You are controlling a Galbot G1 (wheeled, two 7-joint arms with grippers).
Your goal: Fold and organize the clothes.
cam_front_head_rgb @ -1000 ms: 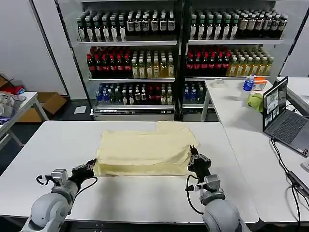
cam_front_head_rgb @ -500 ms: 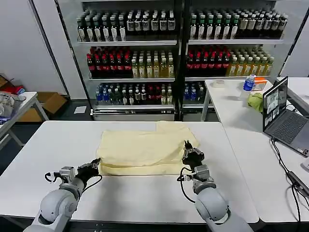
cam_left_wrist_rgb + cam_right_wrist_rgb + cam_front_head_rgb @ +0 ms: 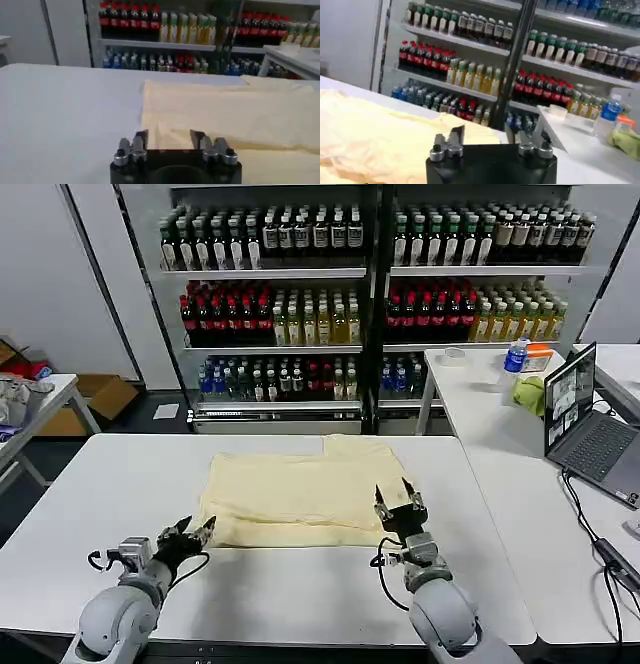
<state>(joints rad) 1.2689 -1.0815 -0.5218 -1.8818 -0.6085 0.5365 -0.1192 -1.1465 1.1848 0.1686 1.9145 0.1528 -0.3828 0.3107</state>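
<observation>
Pale cream-yellow and thin, the soft short-sleeved T-shirt lies partly folded mid-tabletop. Both tools are spread and empty: left tool just off its near-left corner, right tool raised over its near-right edge. For an even fold, I'd pinch both near corners level and pull the hem taut.

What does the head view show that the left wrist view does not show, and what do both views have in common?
Only the head view shows the right gripper, open above the near right edge of the T-shirt, and the laptop on the side table.

Both views show the left gripper's fingers from behind, spread apart and pointing at the shirt's near left corner without touching it.

Both views show the left gripper, the pale yellow T-shirt lying folded on the white table, and the bottle shelves behind.
</observation>
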